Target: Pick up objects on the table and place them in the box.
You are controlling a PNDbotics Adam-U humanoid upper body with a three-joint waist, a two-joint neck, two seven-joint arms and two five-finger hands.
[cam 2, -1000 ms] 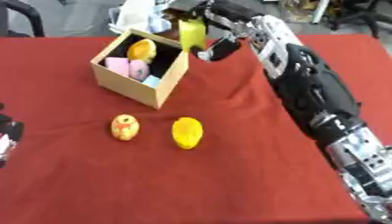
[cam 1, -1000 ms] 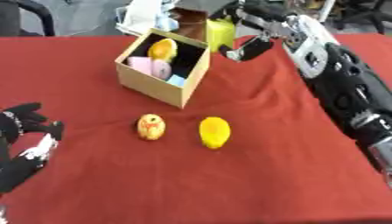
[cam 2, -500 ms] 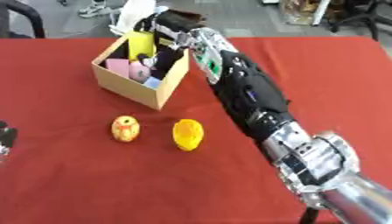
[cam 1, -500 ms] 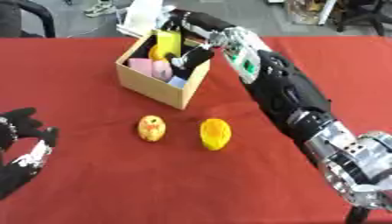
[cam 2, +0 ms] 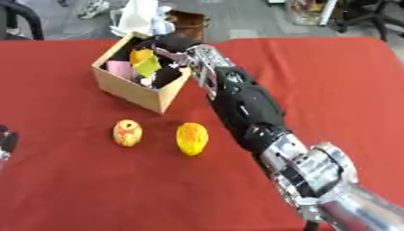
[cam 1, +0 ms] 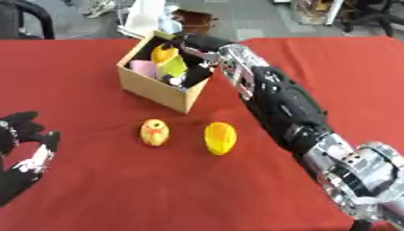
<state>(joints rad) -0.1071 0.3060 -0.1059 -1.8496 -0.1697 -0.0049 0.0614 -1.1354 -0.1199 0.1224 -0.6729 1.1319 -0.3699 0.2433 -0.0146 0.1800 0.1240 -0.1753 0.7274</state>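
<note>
Left eye view shows your right hand (cam 1: 188, 67) has swung down into the box (cam 1: 154, 92) near the table's far edge, yellow-green object (cam 1: 173, 67) now inside; it's been released.

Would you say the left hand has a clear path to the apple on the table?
Probably yes: the left hand rests open near the lower left, and only bare red cloth lies between it and the apple.
</note>
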